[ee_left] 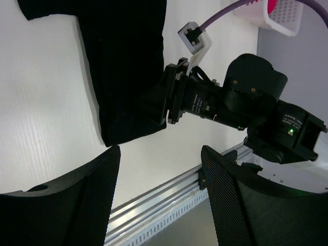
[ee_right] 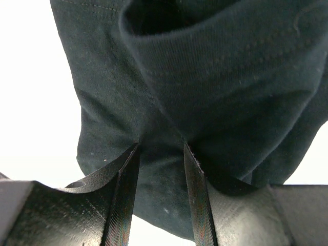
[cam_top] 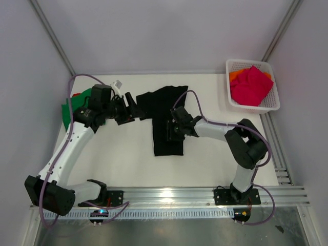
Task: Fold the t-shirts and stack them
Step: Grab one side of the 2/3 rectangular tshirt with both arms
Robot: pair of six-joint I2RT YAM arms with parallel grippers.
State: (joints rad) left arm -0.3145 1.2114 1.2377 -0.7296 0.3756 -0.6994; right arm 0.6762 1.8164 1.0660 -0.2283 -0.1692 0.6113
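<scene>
Lying lengthwise near-to-far, black t-shirt (cam_top: pixel 163 141), sleeves far.

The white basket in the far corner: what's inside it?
A magenta-pink t-shirt fills most of the white basket, heaped loosely. An orange t-shirt peeks out at its left edge. Anything beneath them is covered, so I cannot tell.

From above and behind we look down on the whole table (cam_top: pixel 128 164), our left wrist faces the right arm (ee_left: pixel 251 92), and our right wrist sits close on the black t-shirt (ee_right: pixel 246 92) all three share.
</scene>
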